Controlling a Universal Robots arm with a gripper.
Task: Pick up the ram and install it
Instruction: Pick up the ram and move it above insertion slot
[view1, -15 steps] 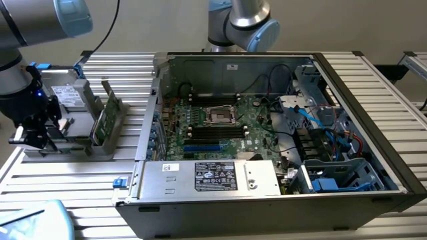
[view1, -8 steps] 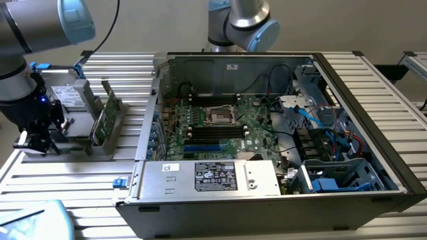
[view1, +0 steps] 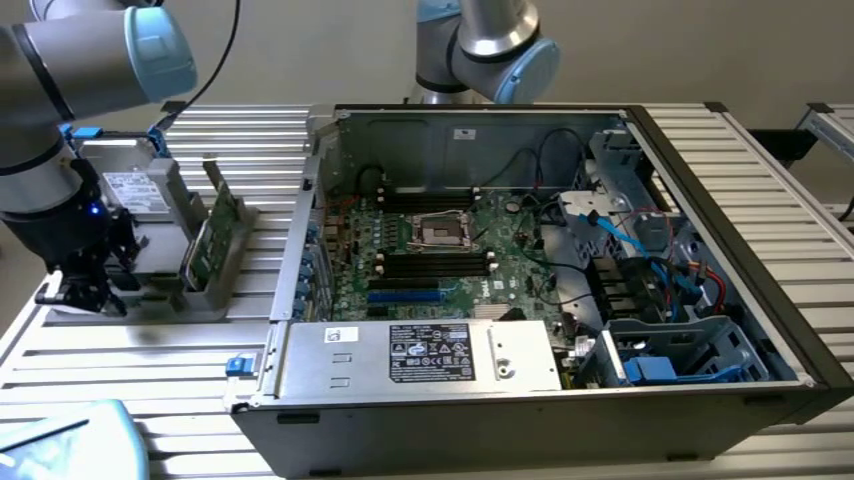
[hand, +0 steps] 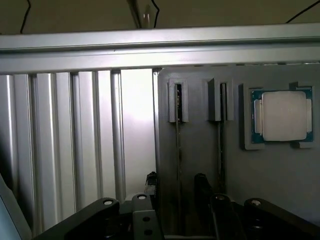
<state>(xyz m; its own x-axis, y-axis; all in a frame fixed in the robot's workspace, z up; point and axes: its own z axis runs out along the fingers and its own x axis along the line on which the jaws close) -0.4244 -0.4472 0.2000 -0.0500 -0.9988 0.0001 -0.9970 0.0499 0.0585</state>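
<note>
- While the ram stands on edge in a slot of the grey holder, we judge that no part of the task is done: it is neither picked up nor installed.
- We see the gripper low over the side of the holder that faces away from the computer case, with its fingers apart and clamped on nothing.
- In the wrist view we read the fingers as standing one on each side of the thin board in that slot and near it. We cannot tell whether either touches it.
- A second slot in the holder carries another card, also edge-on. On the far side of that slot from the ram, the square processor chip lies flat in a recess of the holder.
- Beside the holder the case lies open, and the long black memory slots on its board look unfilled to us, so the lifting, carrying and seating are all left to do.
</note>
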